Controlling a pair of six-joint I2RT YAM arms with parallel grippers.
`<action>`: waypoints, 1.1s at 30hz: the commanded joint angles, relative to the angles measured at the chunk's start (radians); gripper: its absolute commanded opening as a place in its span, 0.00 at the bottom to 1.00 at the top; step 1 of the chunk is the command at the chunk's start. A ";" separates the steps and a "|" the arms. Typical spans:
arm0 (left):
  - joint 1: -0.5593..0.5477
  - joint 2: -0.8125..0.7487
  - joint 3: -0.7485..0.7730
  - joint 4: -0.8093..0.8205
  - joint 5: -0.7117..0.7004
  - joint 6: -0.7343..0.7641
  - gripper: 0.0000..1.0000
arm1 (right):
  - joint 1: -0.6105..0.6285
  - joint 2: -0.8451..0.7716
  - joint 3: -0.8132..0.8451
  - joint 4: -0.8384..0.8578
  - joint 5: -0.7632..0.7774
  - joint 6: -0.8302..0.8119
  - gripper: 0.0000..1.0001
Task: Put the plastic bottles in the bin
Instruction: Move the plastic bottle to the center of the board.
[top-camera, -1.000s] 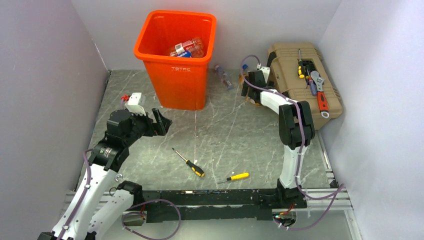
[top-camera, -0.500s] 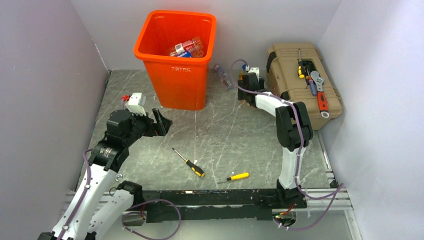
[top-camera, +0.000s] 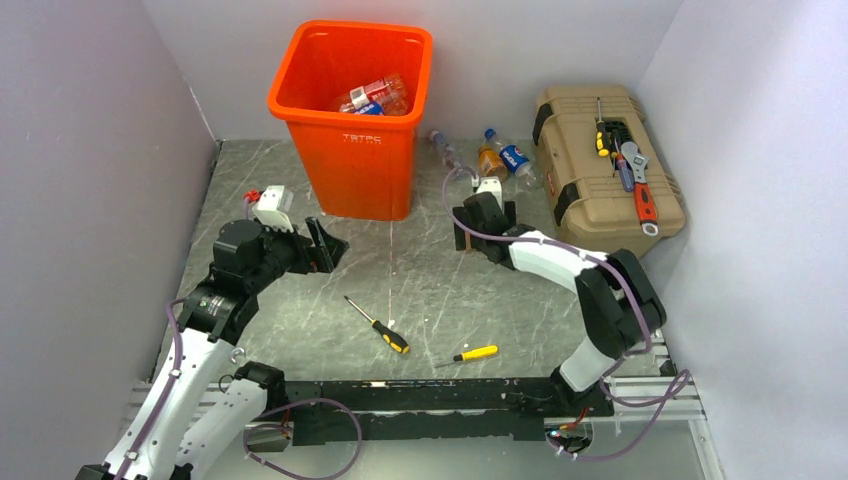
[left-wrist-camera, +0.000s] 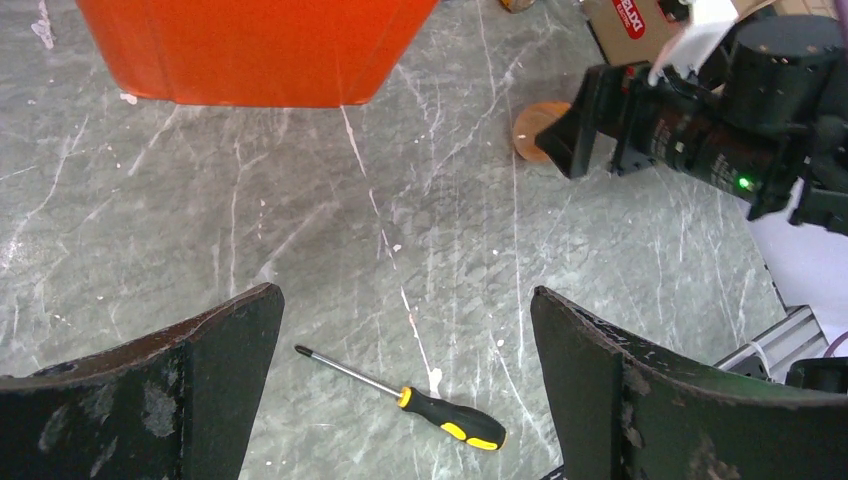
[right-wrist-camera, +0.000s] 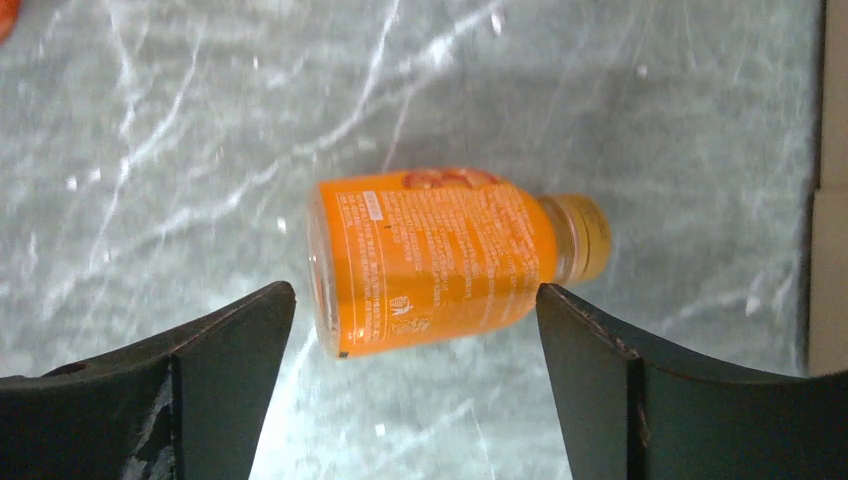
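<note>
Right pincer (right-wrist-camera: 415, 300) swung away from toolbox (top-camera: 590, 150), open over orange bottle (right-wrist-camera: 440, 255); left pincer (left-wrist-camera: 405, 300) open.

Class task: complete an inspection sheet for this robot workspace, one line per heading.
Surface: grey marbled table, white flecks.
Job's things: orange bin holds bottles; three loose bottles lie beside the toolbox; one orange bottle at the right tool.
Clutter: two screwdrivers on the table; hand tools on the toolbox.
Grippers: left tool open, empty; right tool spread wide, orange bottle between its tips, not gripped.
Cables: purple cables along both arms.
Surroundings: plain walls on three sides.
</note>
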 joint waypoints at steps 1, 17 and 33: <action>-0.005 -0.007 -0.007 0.049 0.027 -0.015 0.99 | 0.015 -0.174 -0.063 -0.078 0.021 0.131 0.99; -0.004 0.014 -0.003 0.037 0.011 -0.012 0.99 | -0.105 -0.508 -0.280 -0.149 -0.108 0.930 1.00; -0.008 -0.014 -0.006 0.044 0.016 -0.015 0.99 | -0.135 -0.333 -0.264 -0.237 -0.003 0.944 1.00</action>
